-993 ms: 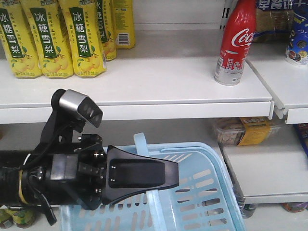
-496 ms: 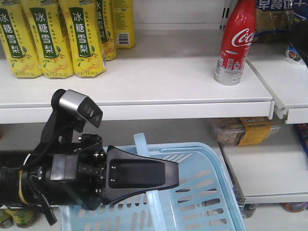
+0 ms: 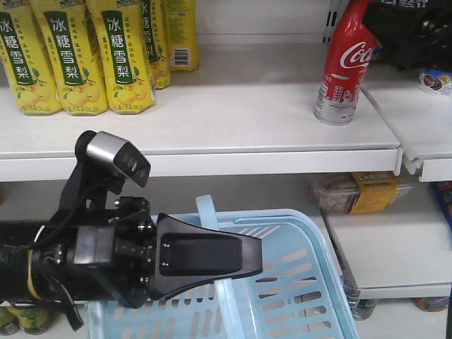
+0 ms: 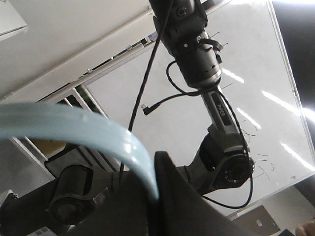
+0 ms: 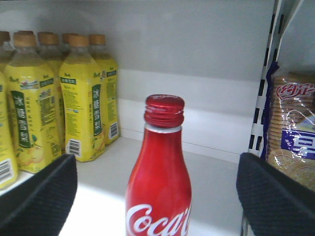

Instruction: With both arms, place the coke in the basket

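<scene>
Exterior front-facing view shows a white shelf (image 3: 212, 120) and, below it, the light blue basket (image 3: 296, 282), its handle (image 3: 208, 212) clamped in the left gripper (image 3: 240, 256). The right gripper (image 5: 156, 191) stands spread wide, its pads flanking but not touching the coke bottle (image 3: 345, 63), which is upright on that shelf.

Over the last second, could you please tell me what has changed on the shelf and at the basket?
The right gripper has come in from the upper right toward the Coke bottle, open, pads flanking it; nothing taken yet. The bottle stays on the shelf; the left gripper stays on the basket handle.
</scene>
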`<state>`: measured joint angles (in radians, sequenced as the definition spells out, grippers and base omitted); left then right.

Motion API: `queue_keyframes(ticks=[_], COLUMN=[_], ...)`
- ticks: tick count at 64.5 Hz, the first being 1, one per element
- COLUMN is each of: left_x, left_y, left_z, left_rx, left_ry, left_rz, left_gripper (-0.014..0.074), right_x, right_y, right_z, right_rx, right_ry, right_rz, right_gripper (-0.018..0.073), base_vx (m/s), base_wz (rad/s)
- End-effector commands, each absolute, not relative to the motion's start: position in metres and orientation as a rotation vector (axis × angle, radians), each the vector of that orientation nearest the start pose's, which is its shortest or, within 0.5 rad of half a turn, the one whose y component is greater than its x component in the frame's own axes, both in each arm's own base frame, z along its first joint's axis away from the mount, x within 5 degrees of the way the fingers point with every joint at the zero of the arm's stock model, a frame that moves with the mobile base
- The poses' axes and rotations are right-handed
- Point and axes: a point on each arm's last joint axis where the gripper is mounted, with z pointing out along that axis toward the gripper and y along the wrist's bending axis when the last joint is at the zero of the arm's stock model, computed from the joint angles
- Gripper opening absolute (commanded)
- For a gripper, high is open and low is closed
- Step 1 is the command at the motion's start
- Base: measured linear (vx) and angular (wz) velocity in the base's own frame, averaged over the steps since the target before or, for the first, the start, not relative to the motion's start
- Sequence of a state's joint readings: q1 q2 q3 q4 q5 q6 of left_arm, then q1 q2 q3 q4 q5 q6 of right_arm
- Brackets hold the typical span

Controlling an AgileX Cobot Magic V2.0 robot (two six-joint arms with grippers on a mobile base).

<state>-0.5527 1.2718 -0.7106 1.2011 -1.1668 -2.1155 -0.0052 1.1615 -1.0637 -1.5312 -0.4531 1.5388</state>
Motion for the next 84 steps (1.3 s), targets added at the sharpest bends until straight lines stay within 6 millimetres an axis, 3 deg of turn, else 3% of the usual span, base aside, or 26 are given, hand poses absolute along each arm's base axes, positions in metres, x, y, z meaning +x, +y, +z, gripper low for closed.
queue_keyframes(ticks=[1, 22, 33, 40, 49, 56, 73, 84], left_x=[0.141, 0.141, 0.141, 0.141, 0.141, 0.141, 0.141, 0.141], left_y=[-0.181, -0.181, -0.181, -0.181, -0.181, -0.181, -0.181, -0.181], left_z=[0.348, 0.348, 0.348, 0.348, 0.348, 0.348, 0.348, 0.348], left_rx=[0.565, 0.565, 0.565, 0.565, 0.564, 0.565, 0.565, 0.565], left_ry=[1.613, 1.613, 1.613, 1.613, 1.612, 1.613, 1.613, 1.613], left_rz=[-2.322, -2.322, -2.322, -2.322, -2.322, -2.322, -2.322, -2.322], left_gripper=[-0.0007, -0.0007, -0.0007, -0.0007, -0.0007, -0.0007, -0.0007, -0.0007], right_x=[0.263, 0.301, 0.314, 0.316, 0.311, 0.301, 0.245, 0.177], right_y=[0.039, 0.043, 0.046, 0.051, 0.055, 0.058, 0.06, 0.064], right_z=[0.434, 0.433, 0.429, 0.428, 0.431, 0.436, 0.463, 0.489], right_rx=[-0.337, -0.306, -0.306, -0.341, -0.389, -0.459, -0.563, -0.611], right_ry=[1.49, 1.491, 1.487, 1.475, 1.453, 1.432, 1.484, 1.41], right_rz=[0.379, 0.483, 0.557, 0.615, 0.653, 0.662, 0.59, 0.634], right_gripper=[0.0616, 0.0599, 0.054, 0.0412, 0.0159, -0.0016, -0.0004, -0.0004], base_vx=[0.0, 0.0, 0.0, 0.0, 0.0, 0.0, 0.0, 0.0], base_wz=[0.0, 0.0, 0.0, 0.0, 0.0, 0.0, 0.0, 0.0])
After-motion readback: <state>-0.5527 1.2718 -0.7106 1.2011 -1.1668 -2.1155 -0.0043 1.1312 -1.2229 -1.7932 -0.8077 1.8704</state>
